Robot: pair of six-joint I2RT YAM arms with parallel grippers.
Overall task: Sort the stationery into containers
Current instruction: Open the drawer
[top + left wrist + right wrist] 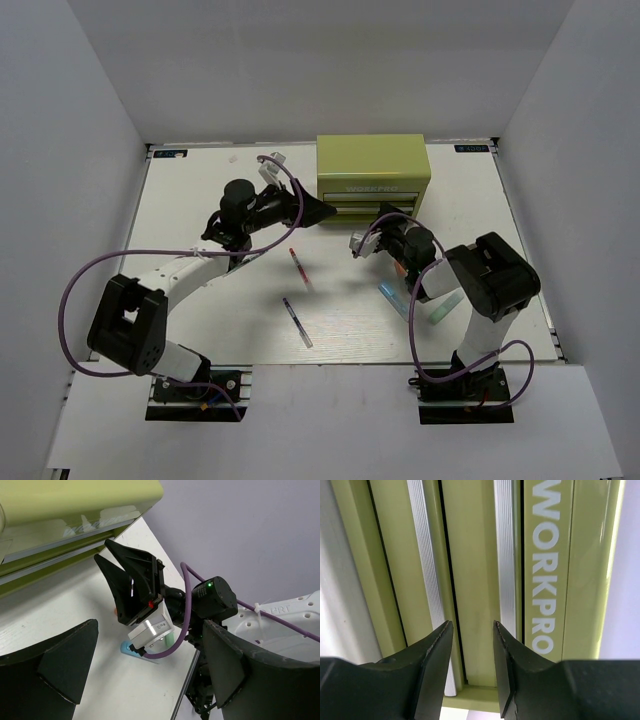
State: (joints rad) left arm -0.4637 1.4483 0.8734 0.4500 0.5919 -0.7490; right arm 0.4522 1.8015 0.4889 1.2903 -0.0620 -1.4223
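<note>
Close before the tool chest, the nearer right gripper hung empty, fingers parted crosswise between its silver handles.

tool chest: olive-green metal, white WORKPRO lettering, both silver-handled drawers shut, upright at the far edge of the table | red-tipped pen: flat, mid-table | purple-tipped pen: flat, nearer the front | blue marker, pale green stick: flat, right side, near each other
</note>
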